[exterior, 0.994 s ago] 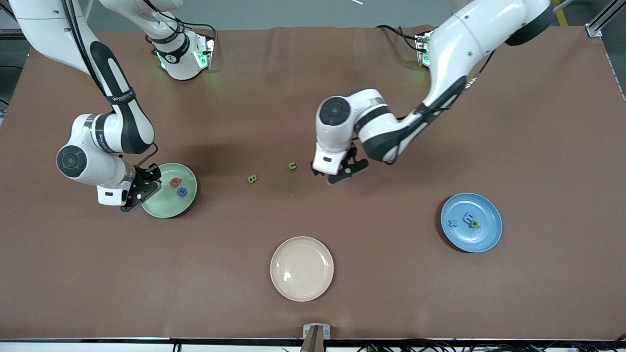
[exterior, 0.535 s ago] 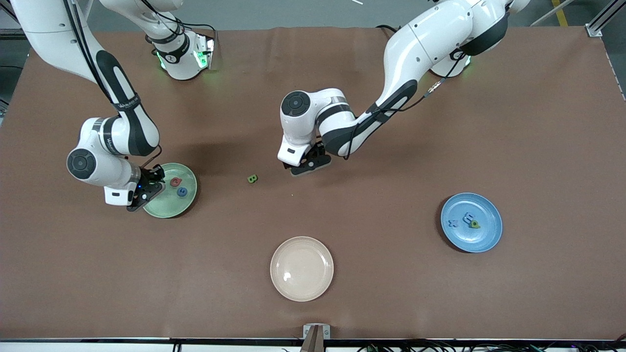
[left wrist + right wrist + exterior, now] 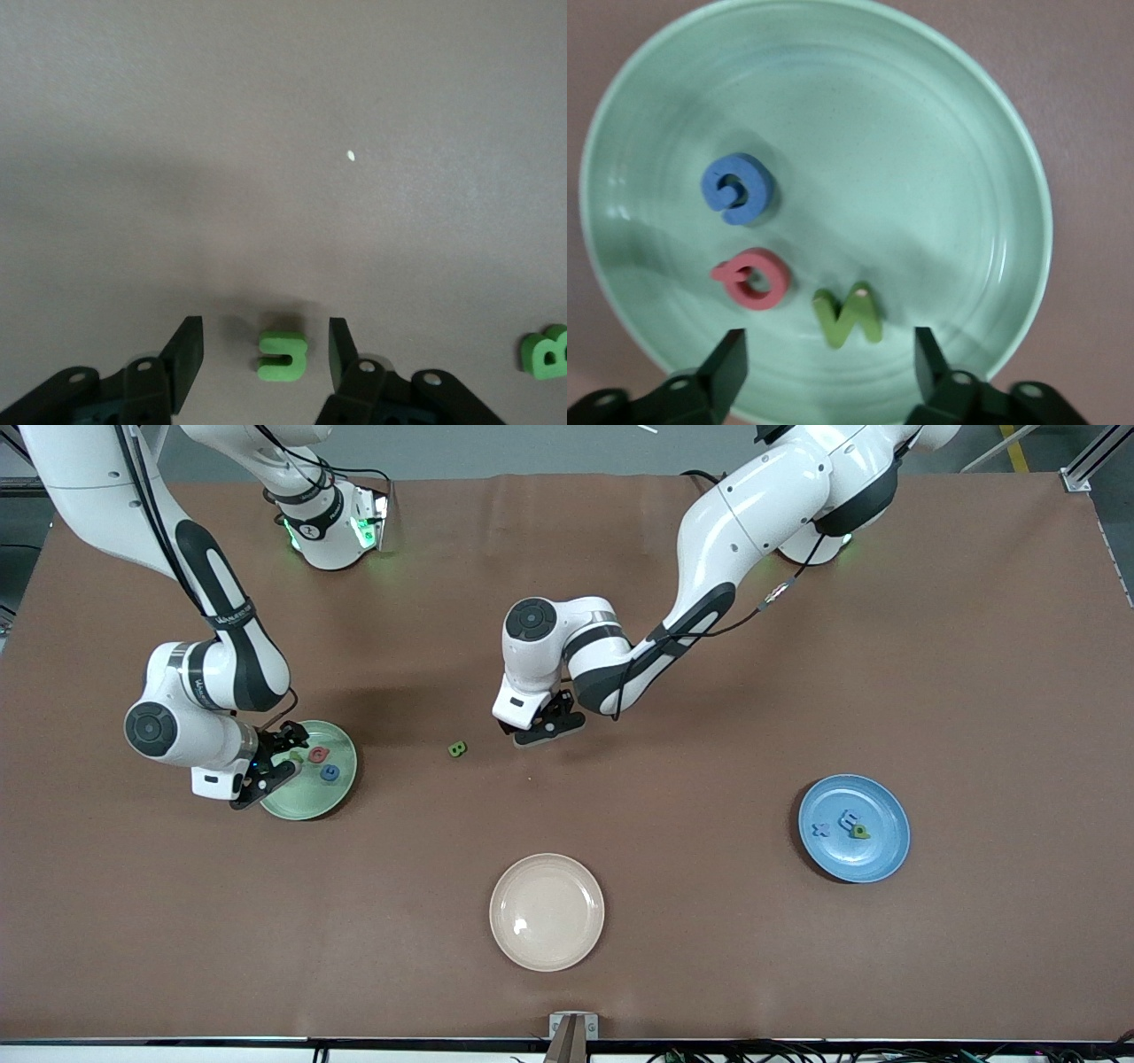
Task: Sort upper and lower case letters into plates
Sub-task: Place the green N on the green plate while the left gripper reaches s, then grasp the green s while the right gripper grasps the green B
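Left gripper (image 3: 264, 354) is low over the counter (image 3: 709, 957), fingers (image 3: 186, 359) part open and straddling the small green letter (image 3: 283, 356) with a gap on each side, nothing gripped yet; the letter's long axis runs roughly across the gap, so a straight close should catch it. Green B (image 3: 457, 749) lies on the counter just outside those fingers, toward the right arm's end. Right gripper (image 3: 830, 363) hovers over the mint plate (image 3: 992, 177), fingers spread and empty, green letter (image 3: 849, 316) lying loose between them beside the pink (image 3: 755, 279) and blue (image 3: 736, 187) ones.
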`<state>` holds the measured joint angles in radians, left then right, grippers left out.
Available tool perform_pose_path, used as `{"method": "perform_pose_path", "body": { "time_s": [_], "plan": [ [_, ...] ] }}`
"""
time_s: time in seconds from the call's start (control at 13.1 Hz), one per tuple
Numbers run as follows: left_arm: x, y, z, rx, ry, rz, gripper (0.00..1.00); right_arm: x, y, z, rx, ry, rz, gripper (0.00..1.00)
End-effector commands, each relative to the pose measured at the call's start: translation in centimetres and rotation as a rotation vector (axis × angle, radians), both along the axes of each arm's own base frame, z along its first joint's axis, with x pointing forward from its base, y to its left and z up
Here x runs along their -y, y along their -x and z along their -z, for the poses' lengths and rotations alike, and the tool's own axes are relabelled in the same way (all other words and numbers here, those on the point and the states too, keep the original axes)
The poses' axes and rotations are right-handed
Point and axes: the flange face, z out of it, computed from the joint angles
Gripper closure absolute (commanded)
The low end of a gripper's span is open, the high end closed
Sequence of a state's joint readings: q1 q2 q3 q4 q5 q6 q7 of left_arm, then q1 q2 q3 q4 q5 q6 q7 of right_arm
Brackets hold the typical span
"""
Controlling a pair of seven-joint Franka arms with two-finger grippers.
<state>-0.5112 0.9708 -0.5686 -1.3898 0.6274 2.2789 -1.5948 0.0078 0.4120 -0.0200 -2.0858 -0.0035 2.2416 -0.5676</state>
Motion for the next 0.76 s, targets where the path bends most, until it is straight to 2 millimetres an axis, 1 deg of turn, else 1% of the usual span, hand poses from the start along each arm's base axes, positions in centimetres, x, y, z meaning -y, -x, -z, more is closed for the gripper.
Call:
{"method": "perform_pose_path", "body": {
  "time_s": [0.0, 0.08, 0.15, 0.23, 0.38, 0.46, 0.61, 0.69],
  "plan": [
    [0.7, -0.2, 0.3, 0.006, 0.006, 0.0, 0.42, -4.2, -2.0, -4.9, -0.045, 0.059, 0.173, 0.0],
    [0.8, -0.1, 0.4, 0.003, 0.006, 0.0, 0.43, -6.2, -2.4, -5.7, -0.042, 0.066, 0.265, 0.0],
    [0.9, 0.1, 0.5, 0.0, 0.006, 0.001, 0.44, -8.4, -2.4, -5.9, -0.044, 0.048, 0.335, 0.0],
    [1.4, 0.8, 0.6, -0.002, 0.006, 0.009, 0.45, -10.5, -2.6, -6.3, -0.042, 0.023, 0.408, 0.0],
    [1.5, 1.1, 0.9, -0.017, 0.007, 0.005, 0.47, -14.0, -3.0, -6.9, 0.0, 0.029, 0.524, 0.0],
    [1.5, 1.1, 1.0, -0.019, 0.006, 0.005, 0.5, -14.9, -3.3, -6.3, 0.025, 0.037, 0.596, 0.0],
    [1.5, 1.2, 1.1, -0.019, 0.004, 0.012, 0.62, -16.6, -3.5, -5.4, 0.061, 0.046, 0.698, 0.0],
    [1.3, 0.9, 1.0, -0.018, 0.005, 0.007, 0.62, -18.0, -3.3, -5.1, 0.065, 0.056, 0.752, 0.0]
  ]
}}
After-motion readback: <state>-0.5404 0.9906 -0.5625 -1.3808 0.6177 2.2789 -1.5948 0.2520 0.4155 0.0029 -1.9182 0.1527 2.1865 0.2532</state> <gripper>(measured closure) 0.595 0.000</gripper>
